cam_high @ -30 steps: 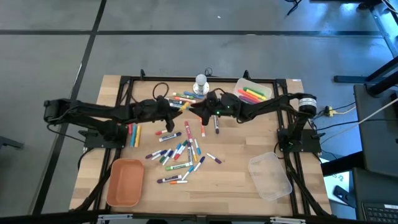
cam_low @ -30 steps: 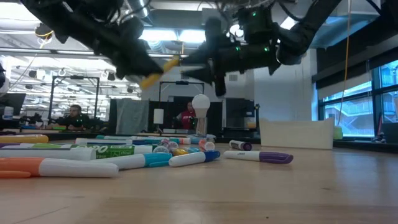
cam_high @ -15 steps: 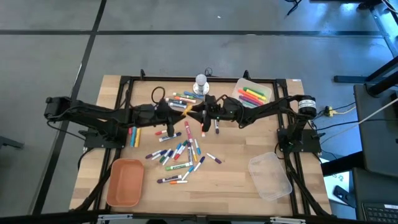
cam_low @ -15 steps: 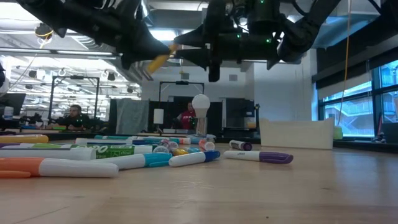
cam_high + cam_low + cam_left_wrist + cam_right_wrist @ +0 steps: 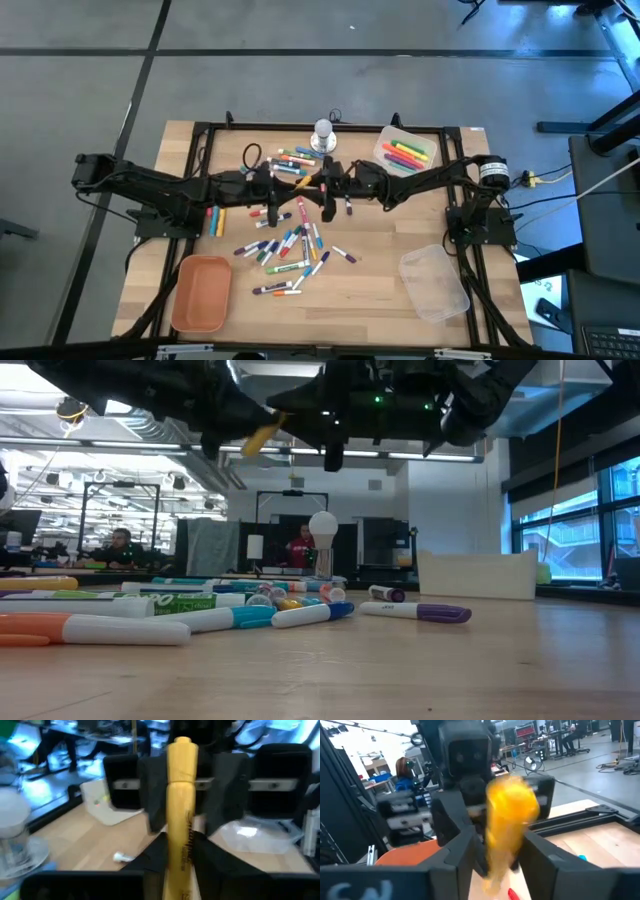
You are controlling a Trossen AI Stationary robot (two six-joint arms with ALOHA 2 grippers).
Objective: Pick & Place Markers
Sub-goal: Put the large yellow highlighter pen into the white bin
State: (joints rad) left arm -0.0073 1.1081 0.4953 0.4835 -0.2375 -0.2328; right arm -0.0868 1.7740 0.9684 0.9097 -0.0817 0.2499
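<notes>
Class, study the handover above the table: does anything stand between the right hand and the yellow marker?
Nothing visible does. The left hand holds the yellow marker in mid-air, and the right hand meets it directly.

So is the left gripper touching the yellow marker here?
Touching. In the left wrist view the left gripper clamps the yellow marker between its fingers.

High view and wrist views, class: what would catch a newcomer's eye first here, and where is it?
Both arms meet above the middle of the table, where the left gripper holds a yellow marker out to the right gripper, whose fingers flank it. Below them, loose markers lie scattered across the wood. An orange tray sits at the near left corner.
</notes>
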